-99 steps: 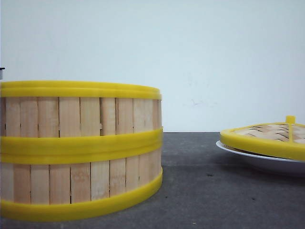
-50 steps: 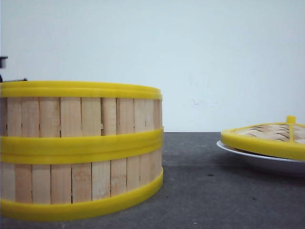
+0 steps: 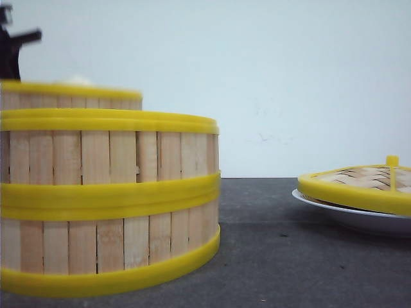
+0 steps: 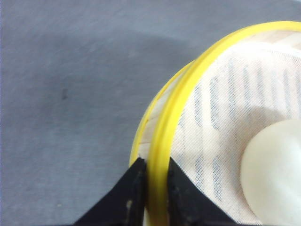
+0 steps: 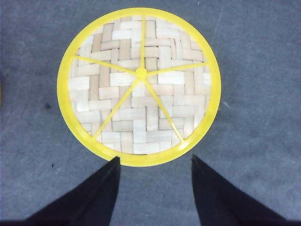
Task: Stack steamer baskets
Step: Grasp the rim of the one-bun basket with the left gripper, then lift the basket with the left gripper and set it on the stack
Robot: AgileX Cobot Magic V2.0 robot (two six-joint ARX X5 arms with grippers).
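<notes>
Two steamer baskets (image 3: pixel 109 199) stand stacked at the front left of the table. A third steamer basket (image 3: pixel 70 96) shows above the stack's top rim, held in the air. My left gripper (image 4: pixel 155 162) is shut on its yellow rim (image 4: pixel 188 89), one finger inside the wall and one outside. A white cloth lines this basket and a white bun (image 4: pixel 275 174) lies in it. A black part of the left arm (image 3: pixel 11 48) shows at the top left of the front view. My right gripper (image 5: pixel 155 159) is open and holds nothing.
The flat woven lid (image 5: pixel 138 80) with yellow rim and knob (image 3: pixel 390 160) lies on a white plate (image 3: pixel 347 215) at the right, right below the right gripper. Dark grey table (image 3: pixel 270 256) lies between the stack and the plate.
The third basket has risen into the front view above the stack's top rim, and the left arm has come up with it. The stack, lid and plate have not moved.
</notes>
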